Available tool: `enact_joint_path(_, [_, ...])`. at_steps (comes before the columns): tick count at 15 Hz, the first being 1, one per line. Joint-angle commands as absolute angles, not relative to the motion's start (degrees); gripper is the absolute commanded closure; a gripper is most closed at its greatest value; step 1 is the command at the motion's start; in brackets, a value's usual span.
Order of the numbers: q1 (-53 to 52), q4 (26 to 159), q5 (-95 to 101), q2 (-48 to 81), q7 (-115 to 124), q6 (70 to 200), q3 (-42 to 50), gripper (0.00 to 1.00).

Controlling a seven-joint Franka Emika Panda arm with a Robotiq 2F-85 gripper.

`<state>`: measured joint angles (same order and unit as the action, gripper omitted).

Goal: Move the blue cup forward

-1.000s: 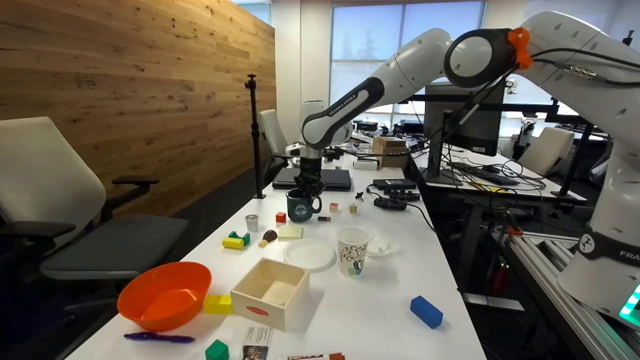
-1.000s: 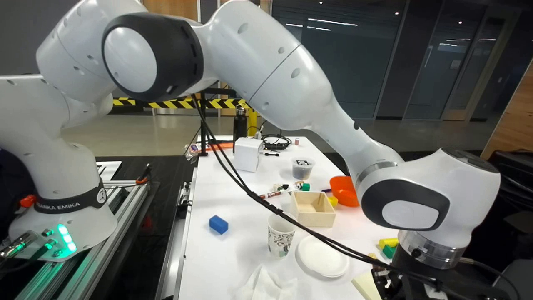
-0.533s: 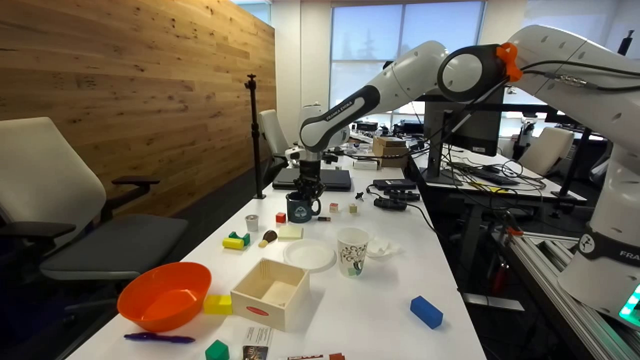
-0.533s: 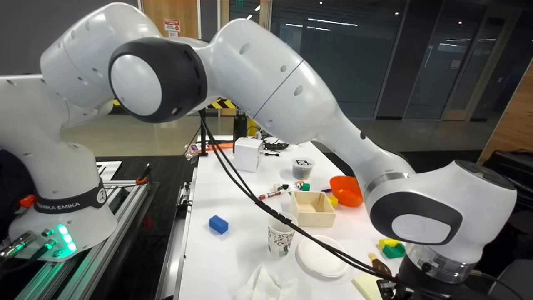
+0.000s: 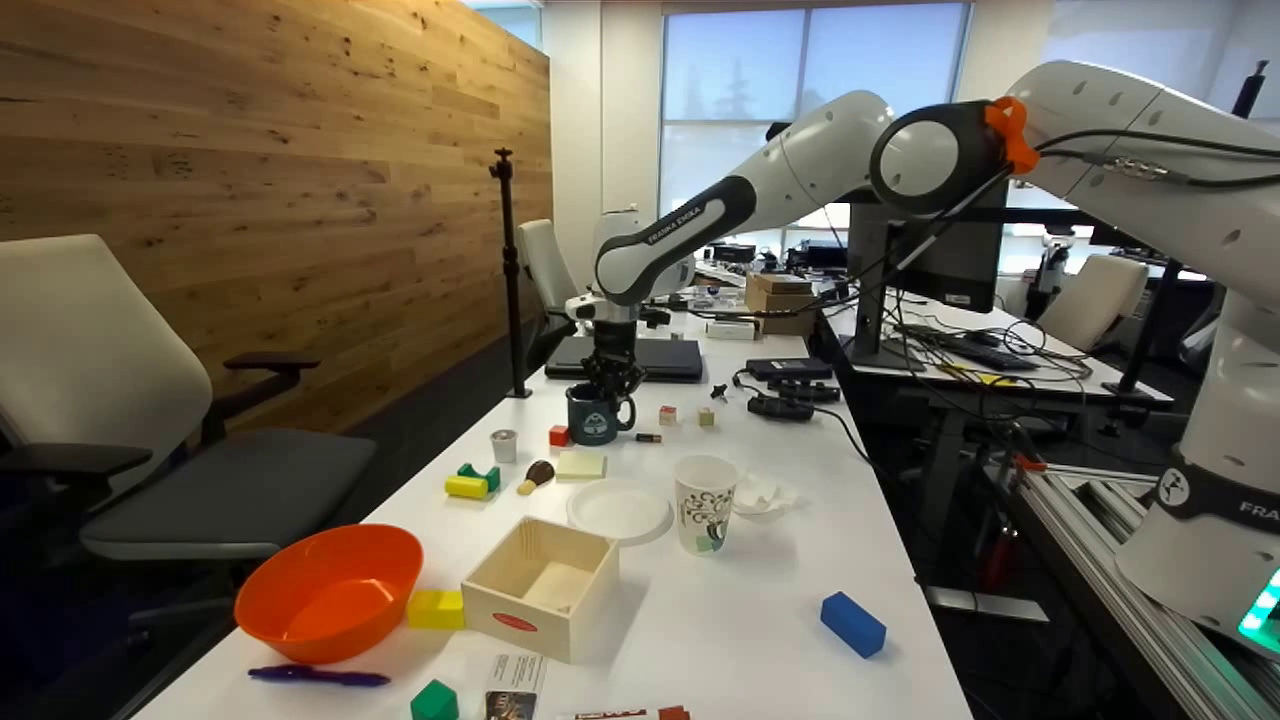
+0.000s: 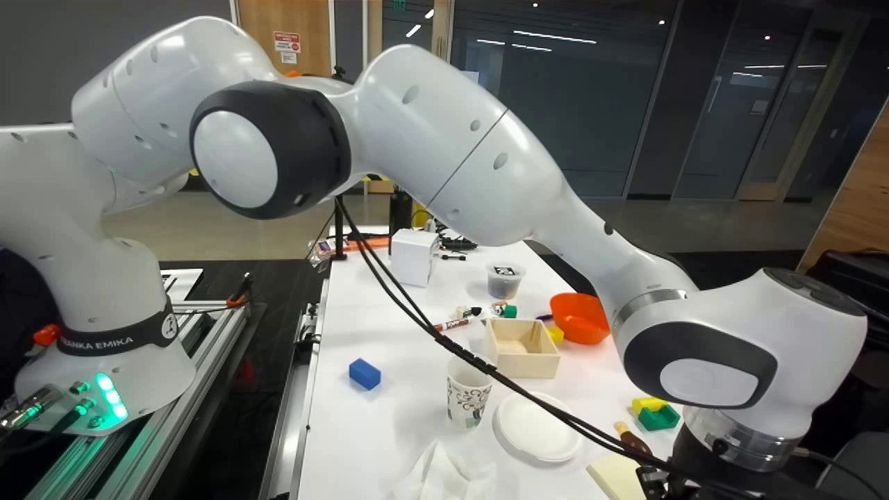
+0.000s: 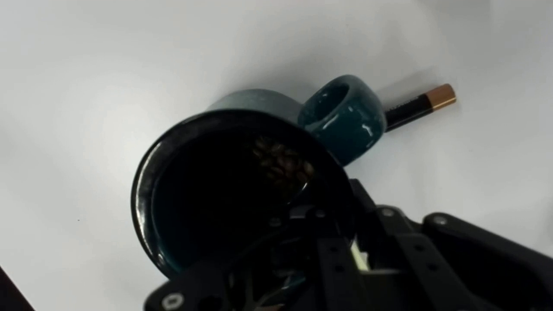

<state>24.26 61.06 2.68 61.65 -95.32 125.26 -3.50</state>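
Observation:
The blue cup (image 5: pixel 594 420) is a dark teal-navy mug with a side handle and a pale logo. In an exterior view it stands on the table, upright or nearly so. In the wrist view its dark inside (image 7: pixel 216 185) holds brown beans at the bottom. My gripper (image 5: pixel 613 378) comes down onto its rim. In the wrist view the gripper (image 7: pixel 338 205) has one finger inside the cup and one outside, shut on the wall. In an exterior view the gripper (image 6: pixel 660 482) is cut off by the bottom edge, and the cup is out of view.
A red cube (image 5: pixel 559 436) is close beside the cup, apparently touching it. A dark battery (image 5: pixel 648 438) lies by the handle. A pale yellow pad (image 5: pixel 581 465), a white plate (image 5: pixel 618 510), a white patterned cup (image 5: pixel 705 505) and a wooden box (image 5: pixel 545 590) stand nearer that camera.
The arm has come down, and the gripper and blue cup have shifted slightly left in an exterior view. The cup sits a little lower. The red cube has been nudged slightly left.

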Motion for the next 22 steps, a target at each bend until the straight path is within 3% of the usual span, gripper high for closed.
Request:
enact_joint_path(1, [24.3,59.9,2.7,61.1,-96.1,127.0,-3.9,0.53])
enact_joint_path(7, [20.9,65.9,4.0,53.4,-87.7,129.5,-1.0,0.11])
enact_joint_path(9, [18.1,69.1,4.7,50.5,-79.0,131.7,1.8,0.01])
enact_joint_path(18, [-3.5,91.5,4.4,37.9,-41.9,149.7,19.0,0.00])
enact_joint_path(22, [-17.2,99.4,7.5,32.4,-25.0,147.6,32.0,0.00])
